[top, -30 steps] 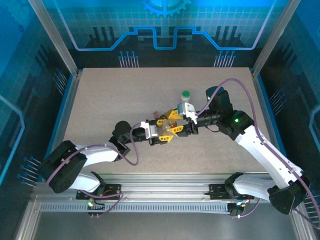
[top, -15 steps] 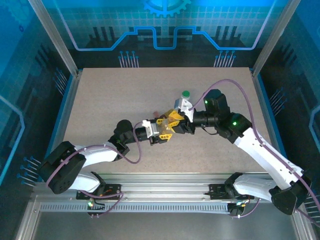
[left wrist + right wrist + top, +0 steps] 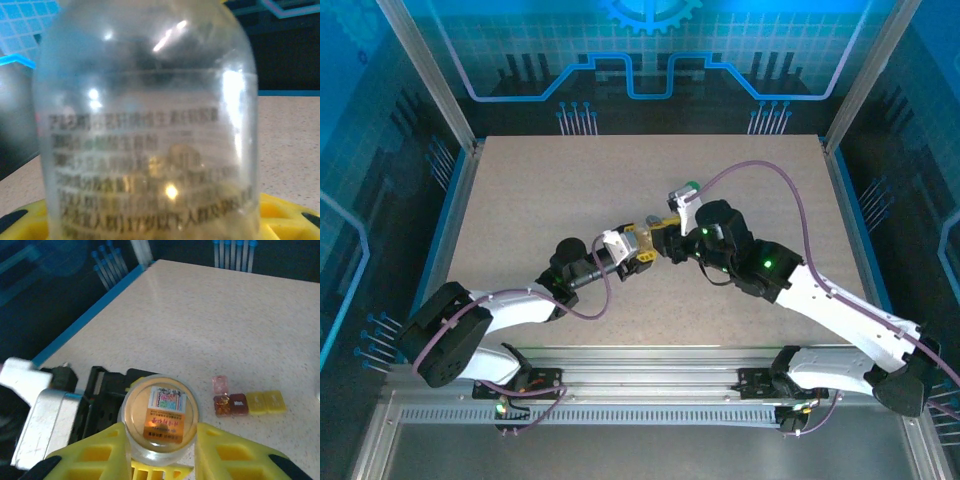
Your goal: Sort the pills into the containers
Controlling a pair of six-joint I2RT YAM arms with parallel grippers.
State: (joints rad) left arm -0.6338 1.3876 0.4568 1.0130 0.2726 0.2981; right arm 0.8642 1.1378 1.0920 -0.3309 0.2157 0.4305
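Note:
My left gripper (image 3: pixel 632 246) is shut on a clear bottle (image 3: pixel 145 125) with printed text, its yellow fingers (image 3: pixel 282 215) on either side of the glass. Blurred amber shapes (image 3: pixel 182 155) show through the wall; I cannot tell whether they are pills. My right gripper (image 3: pixel 160 432) faces the bottle's gold stickered lid (image 3: pixel 161 412) with a yellow finger (image 3: pixel 100 450) pressed to each side of it. The containers lie on the table beyond: dark red-brown boxes (image 3: pixel 232 405) with one pink lid (image 3: pixel 220 384) flipped open, and yellow boxes (image 3: pixel 265 402) to their right.
A white bottle with a green cap (image 3: pixel 691 187) stands just behind the right wrist. The beige table (image 3: pixel 540 190) has a blue-edged rim on the left (image 3: pixel 95 315). Metal frame posts rise at the corners.
The right gripper slid toward the back over the bottle's lid and narrowed onto it. The left gripper turned the bottle up and carried it slightly toward the back.

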